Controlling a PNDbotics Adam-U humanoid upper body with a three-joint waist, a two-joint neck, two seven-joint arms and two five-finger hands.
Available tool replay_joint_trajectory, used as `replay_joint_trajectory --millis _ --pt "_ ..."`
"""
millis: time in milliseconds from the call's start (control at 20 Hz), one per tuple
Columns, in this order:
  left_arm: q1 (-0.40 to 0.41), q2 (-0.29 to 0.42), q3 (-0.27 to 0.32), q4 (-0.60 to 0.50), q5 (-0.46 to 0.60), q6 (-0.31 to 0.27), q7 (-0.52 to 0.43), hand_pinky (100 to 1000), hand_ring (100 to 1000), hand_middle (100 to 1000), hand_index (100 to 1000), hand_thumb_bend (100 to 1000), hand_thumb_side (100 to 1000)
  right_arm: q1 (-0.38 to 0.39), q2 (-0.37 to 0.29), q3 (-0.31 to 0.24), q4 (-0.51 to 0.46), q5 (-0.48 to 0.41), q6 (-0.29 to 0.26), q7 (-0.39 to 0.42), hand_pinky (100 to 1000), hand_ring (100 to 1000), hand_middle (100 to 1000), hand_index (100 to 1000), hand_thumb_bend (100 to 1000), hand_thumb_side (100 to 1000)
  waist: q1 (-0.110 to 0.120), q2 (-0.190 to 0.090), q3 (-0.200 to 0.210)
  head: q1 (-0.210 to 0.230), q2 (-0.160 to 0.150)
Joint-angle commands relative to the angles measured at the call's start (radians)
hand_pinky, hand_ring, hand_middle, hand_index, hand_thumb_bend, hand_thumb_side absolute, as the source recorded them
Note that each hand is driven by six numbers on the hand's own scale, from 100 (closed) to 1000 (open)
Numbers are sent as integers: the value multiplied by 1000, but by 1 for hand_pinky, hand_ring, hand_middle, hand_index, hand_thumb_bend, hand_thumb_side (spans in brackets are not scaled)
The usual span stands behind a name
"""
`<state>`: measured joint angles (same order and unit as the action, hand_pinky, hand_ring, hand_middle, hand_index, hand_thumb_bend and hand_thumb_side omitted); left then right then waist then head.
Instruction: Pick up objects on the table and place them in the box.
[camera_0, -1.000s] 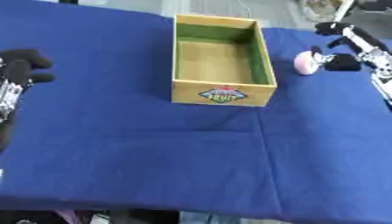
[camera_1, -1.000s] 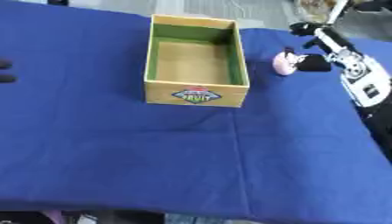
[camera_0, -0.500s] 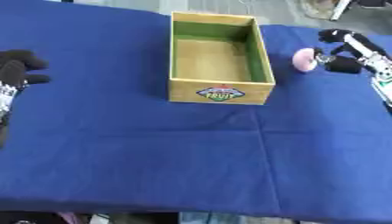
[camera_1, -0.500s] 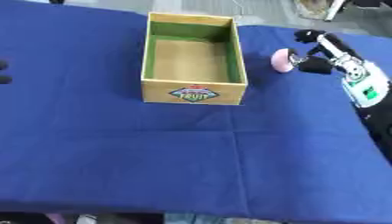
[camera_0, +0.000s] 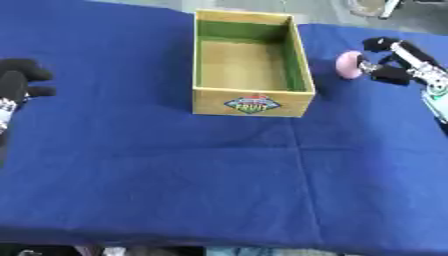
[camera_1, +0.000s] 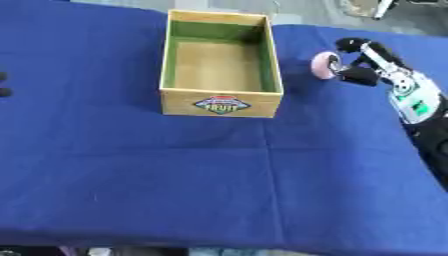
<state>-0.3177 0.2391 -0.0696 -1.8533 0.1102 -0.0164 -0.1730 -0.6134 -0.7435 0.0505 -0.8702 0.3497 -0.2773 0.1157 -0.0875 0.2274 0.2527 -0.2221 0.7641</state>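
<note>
The right hand (camera_1: 363, 62) is holding its fingers open at the small pink object (camera_1: 325, 65) just right of the open fruit box (camera_0: 251, 95), not gripping it yet; closing on it and lifting toward the box probably comes next. The left hand (camera_0: 19, 82) is idling, mostly open, at the table's (camera_0: 219, 175) left edge.

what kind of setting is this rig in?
Likely a lab or staged test bench, not a home. A table draped in plain blue cloth holds only an open wooden box with a fruit label and one pink object at the right hand. Bare grey floor shows beyond the table's far edge.
</note>
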Motion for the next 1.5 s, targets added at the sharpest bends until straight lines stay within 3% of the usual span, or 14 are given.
replay_joint_trajectory --millis 50,600,1100,1350,1400,1500 --pt "-14 17 -1 -25 -4 -2 -3 718 760 622 735 311 569 -18 -30 -5 -2 12 -2 -8 754 908 819 919 100 639 5 -13 1 -3 6" --pt "-13 13 -1 -25 -9 -2 -4 718 760 620 736 310 572 -22 -22 2 -12 40 -14 -2 759 908 824 922 100 666 7 -4 4 -4 6" --pt "-13 11 -1 -24 -9 -2 -5 718 760 620 736 311 573 -24 -15 12 -23 133 -37 17 773 906 841 933 100 673 7 -2 4 -2 6" --pt "-13 10 -1 -24 -11 -2 -5 718 760 619 736 311 574 -25 -13 13 -30 201 -41 5 775 901 846 932 100 612 6 0 4 -2 6" --pt "-13 10 -1 -24 -11 -2 -5 718 760 619 736 311 575 -25 -12 12 -30 212 -40 -1 771 892 840 928 100 521 6 0 4 -2 6" --pt "-13 9 -1 -24 -11 -2 -5 718 760 619 736 310 575 -26 -11 8 -29 238 -29 -26 766 887 838 927 100 473 6 1 5 -3 5"
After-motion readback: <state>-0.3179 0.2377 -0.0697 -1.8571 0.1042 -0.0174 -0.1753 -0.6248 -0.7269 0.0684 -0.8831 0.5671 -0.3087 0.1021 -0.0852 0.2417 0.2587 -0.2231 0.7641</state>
